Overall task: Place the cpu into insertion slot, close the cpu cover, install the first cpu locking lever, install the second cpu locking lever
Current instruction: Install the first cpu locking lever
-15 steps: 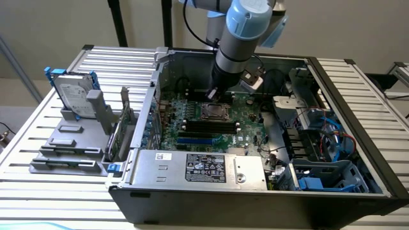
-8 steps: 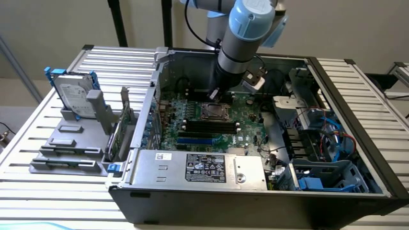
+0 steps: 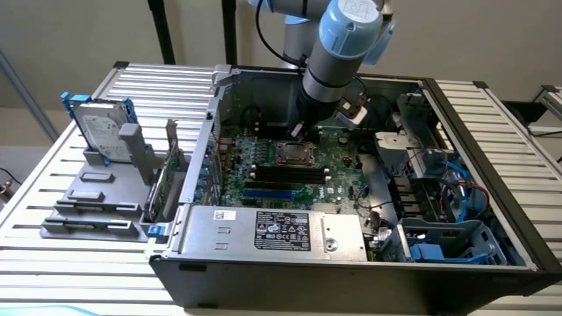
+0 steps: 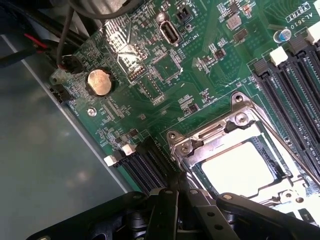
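Wrist view shows you the closed black gripper (image 4: pixel 177 210) just beside the thin silver cpu cover (image 4: pixel 225 131), shut over the pale square cpu (image 4: pixel 237 167). Expect stiff, springy metal; press its edge.

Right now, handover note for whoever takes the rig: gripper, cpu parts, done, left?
Gripper: shut, nothing visibly held, hovering at the socket's edge inside the open black computer case.
Cpu, the small square chip with a silver-grey metal face: seated in the silver-rimmed square insertion slot on the green motherboard.
Thin silver metal cpu cover frame: appears down around the chip.
Done: cpu placed; cover looks closed.
Left: locking levers; whether either is latched can't be told.
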Tool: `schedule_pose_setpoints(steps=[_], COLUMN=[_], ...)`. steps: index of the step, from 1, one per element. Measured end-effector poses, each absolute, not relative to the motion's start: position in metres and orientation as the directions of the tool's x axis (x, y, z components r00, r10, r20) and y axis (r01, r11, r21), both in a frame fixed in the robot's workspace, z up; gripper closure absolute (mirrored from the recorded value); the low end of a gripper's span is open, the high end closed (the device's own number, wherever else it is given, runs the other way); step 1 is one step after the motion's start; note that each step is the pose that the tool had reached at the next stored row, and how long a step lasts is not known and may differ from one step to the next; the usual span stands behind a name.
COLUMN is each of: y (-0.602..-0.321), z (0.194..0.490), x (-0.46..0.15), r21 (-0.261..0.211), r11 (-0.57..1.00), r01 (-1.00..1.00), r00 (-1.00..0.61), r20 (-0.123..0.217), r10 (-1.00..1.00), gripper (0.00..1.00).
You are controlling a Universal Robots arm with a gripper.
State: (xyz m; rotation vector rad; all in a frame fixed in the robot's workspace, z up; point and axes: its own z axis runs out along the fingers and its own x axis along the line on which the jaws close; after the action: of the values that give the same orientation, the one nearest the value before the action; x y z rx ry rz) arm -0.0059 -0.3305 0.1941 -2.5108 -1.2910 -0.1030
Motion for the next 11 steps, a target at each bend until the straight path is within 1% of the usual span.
schedule_pose_setpoints(steps=[11], y=[-0.3332], z=[0.1927], x=[-0.0054], r21=[-0.264], r11=[-0.524], r01=[0.809], r00=[0.582], r20=[0.235], r10=[0.779], gripper=[0.89])
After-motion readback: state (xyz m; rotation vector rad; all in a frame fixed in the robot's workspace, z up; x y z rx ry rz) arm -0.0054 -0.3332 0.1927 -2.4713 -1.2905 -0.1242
